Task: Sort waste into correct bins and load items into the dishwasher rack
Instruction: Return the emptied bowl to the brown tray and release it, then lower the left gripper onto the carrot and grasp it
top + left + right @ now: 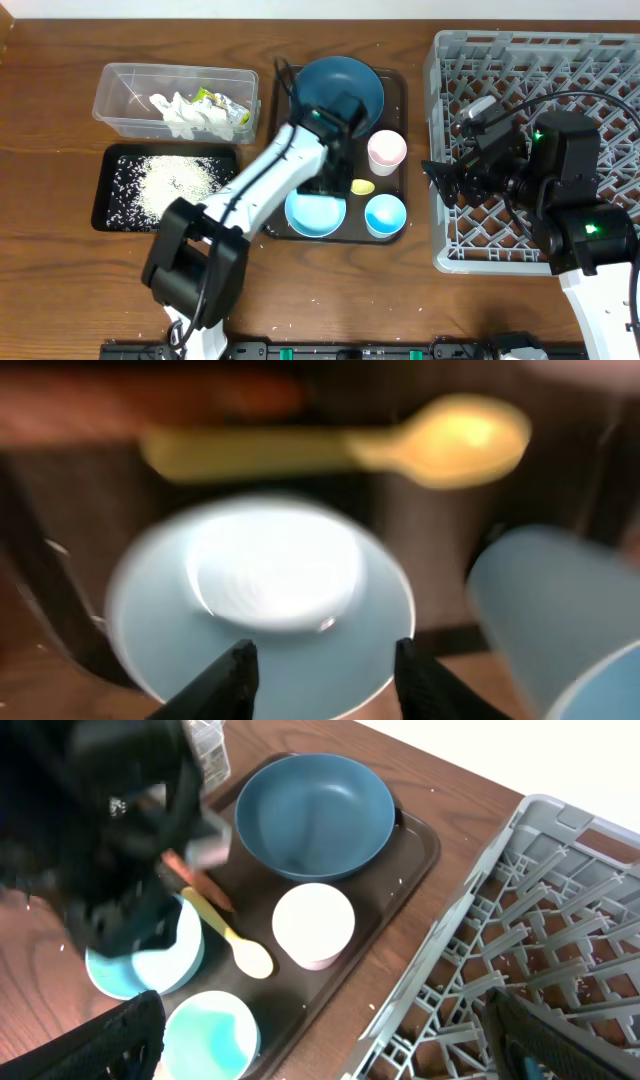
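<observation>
the left gripper hovers with fingers spread over the light-blue bowl, which sits at the front of the serving tray (spoon just beyond), seemingly lined up to grasp its rim. the right gripper idles beside the tray, jaws apart.

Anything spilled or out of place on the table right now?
A few white rice grains lie loose on the table in front of the black tray, outside it. An orange carrot lies on the brown tray, beside the spoon.
</observation>
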`<state>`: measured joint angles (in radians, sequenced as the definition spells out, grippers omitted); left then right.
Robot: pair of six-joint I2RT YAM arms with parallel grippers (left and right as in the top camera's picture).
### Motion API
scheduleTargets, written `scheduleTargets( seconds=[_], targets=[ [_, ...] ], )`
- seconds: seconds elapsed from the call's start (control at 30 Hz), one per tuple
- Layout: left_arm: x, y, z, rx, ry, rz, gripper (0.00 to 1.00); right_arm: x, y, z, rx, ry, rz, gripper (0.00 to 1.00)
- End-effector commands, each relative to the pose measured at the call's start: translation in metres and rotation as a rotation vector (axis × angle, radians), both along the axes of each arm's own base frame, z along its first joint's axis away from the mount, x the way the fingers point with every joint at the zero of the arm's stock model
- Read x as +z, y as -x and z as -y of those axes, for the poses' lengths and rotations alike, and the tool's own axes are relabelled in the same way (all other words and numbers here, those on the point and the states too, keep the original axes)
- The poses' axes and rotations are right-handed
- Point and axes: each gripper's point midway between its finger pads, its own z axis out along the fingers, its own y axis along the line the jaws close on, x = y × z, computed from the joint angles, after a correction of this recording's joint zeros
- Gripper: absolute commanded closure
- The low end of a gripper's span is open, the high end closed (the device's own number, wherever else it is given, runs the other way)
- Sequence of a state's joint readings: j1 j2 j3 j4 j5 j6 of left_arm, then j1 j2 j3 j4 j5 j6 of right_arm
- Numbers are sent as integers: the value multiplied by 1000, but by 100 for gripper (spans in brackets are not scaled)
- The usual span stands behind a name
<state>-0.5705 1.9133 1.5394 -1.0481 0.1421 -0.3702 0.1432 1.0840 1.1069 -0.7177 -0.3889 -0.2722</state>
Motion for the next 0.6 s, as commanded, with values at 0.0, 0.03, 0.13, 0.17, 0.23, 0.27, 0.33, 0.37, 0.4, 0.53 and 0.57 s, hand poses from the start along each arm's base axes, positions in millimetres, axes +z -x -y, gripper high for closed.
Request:
scheduleTargets(
  seconds=[0.0,0.03,0.13,0.17,0.23,0.27,0.33,0.37,0.4,0.53,0.57],
  targets=[
    [27,-28,-15,71,22,93,48,10,-3,3,-15,-13,18,1],
    [27,-35,-22,94,17,107,47,10,-3,3,-15,-13,18,1],
    [22,-50,-46,181,-22,131,45,10,-3,3,-15,-13,18,1],
    [19,-55,-54,214,-36,139,45,10,-3,3,-15,-13,19,1],
    [14,-62,-69,294,-63,150,45,11,-3,3,-15,-13,21,1],
    [12,-66,-74,329,-71,157,45,11,-3,3,-15,-13,22,1],
    [6,-72,-79,380,-71,163,45,11,-4,3,-15,-13,24,1],
    [3,-75,-80,399,-70,163,45,11,-4,3,-15,-14,25,1],
    [0,-77,-80,413,-69,162,46,11,-4,3,-15,-14,25,1],
    [-23,-78,-80,495,-86,117,45,10,-3,3,-15,-13,19,1],
    [-29,-76,-80,529,-94,99,46,10,-2,3,-15,-13,16,1]
  ],
)
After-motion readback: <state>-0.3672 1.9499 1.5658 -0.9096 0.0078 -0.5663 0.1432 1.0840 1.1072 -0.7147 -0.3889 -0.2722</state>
